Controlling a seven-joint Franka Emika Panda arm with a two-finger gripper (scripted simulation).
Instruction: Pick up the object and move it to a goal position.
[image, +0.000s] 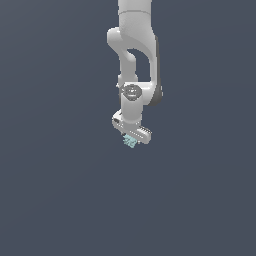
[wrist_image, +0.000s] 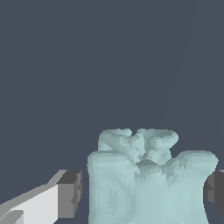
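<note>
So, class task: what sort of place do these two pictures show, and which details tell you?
Most likely a bare computer-simulated test scene, not a real room. A flat, featureless grey-blue ground fills both views, with no furniture or walls. The only things there are a smooth white robot arm and a blocky pale mint lump between its fingers.

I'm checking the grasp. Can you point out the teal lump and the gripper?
Teal lump (wrist_image: 146, 179): wrist view, on its pale jagged front face.
Teal lump (image: 130, 141): exterior view, the part showing under the gripper.
Gripper (image: 131, 140): exterior view, midway between the fingertips.
</note>
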